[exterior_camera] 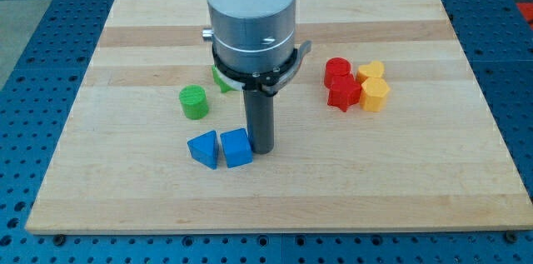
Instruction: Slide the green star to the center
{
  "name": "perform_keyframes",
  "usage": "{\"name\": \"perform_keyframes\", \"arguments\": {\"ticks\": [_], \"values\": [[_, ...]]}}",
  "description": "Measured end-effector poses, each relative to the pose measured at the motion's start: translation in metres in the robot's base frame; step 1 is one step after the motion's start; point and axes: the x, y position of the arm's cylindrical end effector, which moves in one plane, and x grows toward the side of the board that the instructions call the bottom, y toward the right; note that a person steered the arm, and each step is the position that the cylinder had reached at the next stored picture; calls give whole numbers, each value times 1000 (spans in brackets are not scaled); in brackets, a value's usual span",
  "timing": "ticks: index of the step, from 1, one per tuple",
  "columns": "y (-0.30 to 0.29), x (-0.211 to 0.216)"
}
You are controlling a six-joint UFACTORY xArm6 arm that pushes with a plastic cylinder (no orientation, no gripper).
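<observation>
The green star (221, 80) lies at the view's upper middle, mostly hidden behind the arm's grey collar; only a small green part shows. My tip (261, 149) rests on the board just right of a blue cube-like block (236, 148), well below the green star. A blue triangular block (204, 148) sits left of that blue block. A green cylinder (194, 102) stands left of the rod.
At the view's right sits a cluster: a red cylinder (337, 71), a red star-like block (343, 93), a yellow block (371, 72) and a yellow hexagonal block (375, 94). The wooden board (125, 197) lies on a blue perforated table.
</observation>
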Motion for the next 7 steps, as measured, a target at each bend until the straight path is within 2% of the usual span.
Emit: {"name": "perform_keyframes", "arguments": {"ticks": [2, 4, 5, 6, 7], "values": [[27, -16], [47, -92], [33, -143], [-9, -186], [-62, -183]]}}
